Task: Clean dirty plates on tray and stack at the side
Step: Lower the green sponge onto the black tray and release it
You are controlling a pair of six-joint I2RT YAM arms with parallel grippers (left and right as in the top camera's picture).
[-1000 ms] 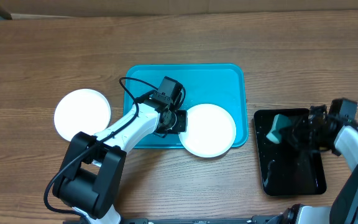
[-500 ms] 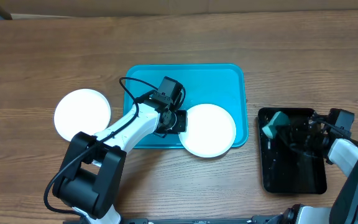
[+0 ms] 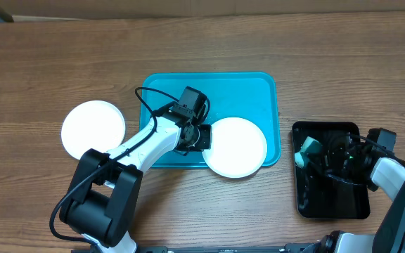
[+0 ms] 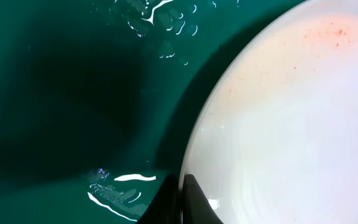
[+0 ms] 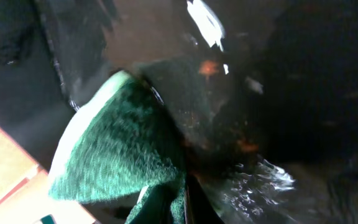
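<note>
The left arm [image 3: 143, 144] is crossing the tray's [image 3: 259, 91] near-left corner, and the left gripper [image 3: 201, 136], clamped on the white plate's [image 3: 236, 146] left rim, is blocking that side. The tray's far half is lying open. The right gripper [image 3: 313, 153], holding the sponge [image 3: 304, 149], is occupying the black tray's [image 3: 332, 204] far-left corner. A second plate [image 3: 93, 126] is sitting near the table's [image 3: 48, 63] left edge.

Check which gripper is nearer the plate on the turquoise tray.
Left. The left gripper pinches the left rim of the plate; the right gripper is over the black tray, holding a green sponge.
</note>
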